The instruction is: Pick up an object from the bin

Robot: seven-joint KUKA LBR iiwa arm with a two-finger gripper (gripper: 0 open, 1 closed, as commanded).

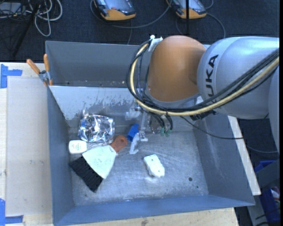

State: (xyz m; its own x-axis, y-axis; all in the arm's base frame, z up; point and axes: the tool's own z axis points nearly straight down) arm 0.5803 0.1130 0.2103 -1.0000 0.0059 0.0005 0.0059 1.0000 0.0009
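The arm's orange cover (pixel 174 67) hides part of the grey bin (pixel 85 65).

The one camera looked down on the grey metal bin (pixel 94 72) from above and somewhat to one side, near enough that the bin took most of the view. The arm (pixel 236 79) reached in from the right, its bulk nearest the lens.
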